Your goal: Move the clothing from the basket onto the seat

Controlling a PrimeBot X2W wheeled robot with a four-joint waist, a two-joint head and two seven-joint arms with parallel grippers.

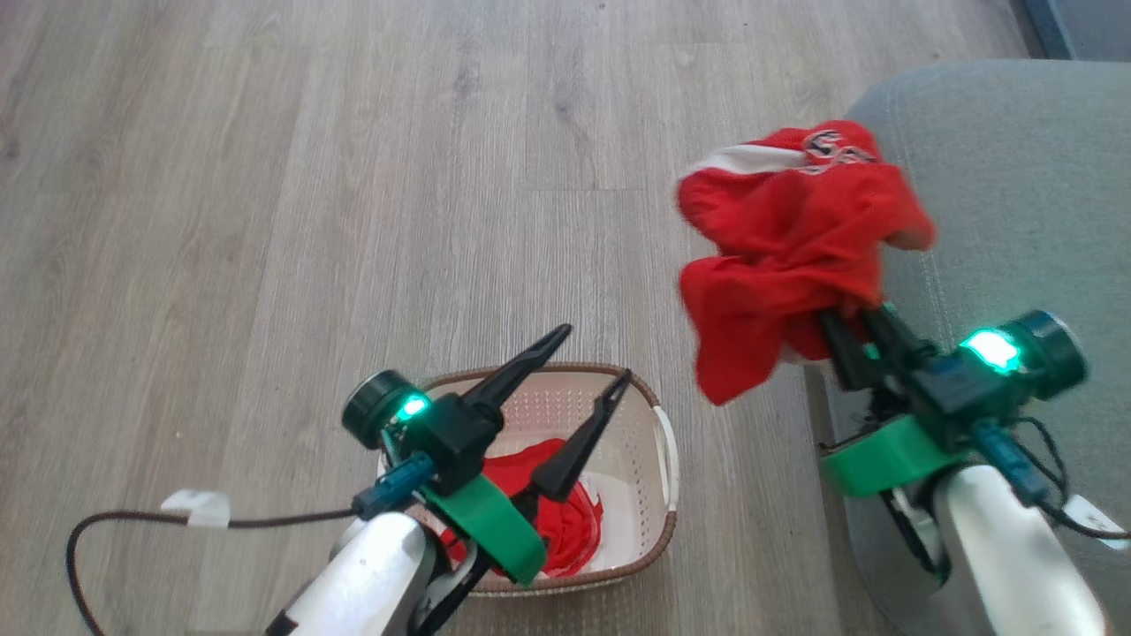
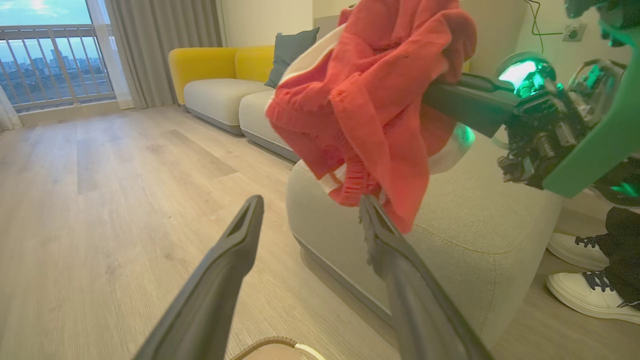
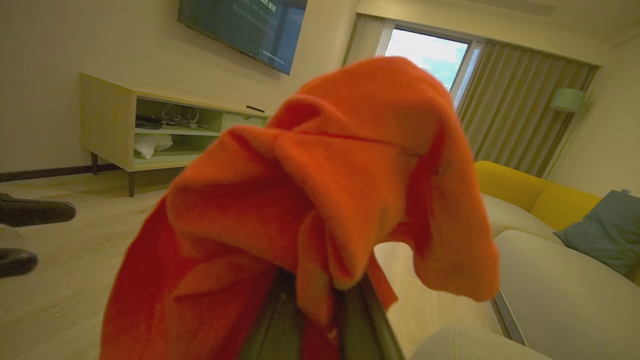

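Clamping a red garment (image 1: pixel 786 238) at the seat (image 1: pixel 1016 177) edge — right jaws; left jaws spread above the basket (image 1: pixel 641 442).

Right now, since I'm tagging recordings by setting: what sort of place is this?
Most likely a home living room: a yellow-backed sofa beside a curtained balcony window, a wall-mounted television above a low cabinet, and wood-look plank flooring.

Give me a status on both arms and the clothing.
Right tool shut on bright red fabric garment, held at edge of grey upholstered seat. Left tool open over cream perforated plastic basket, second red garment inside. Person's white shoes beside seat.
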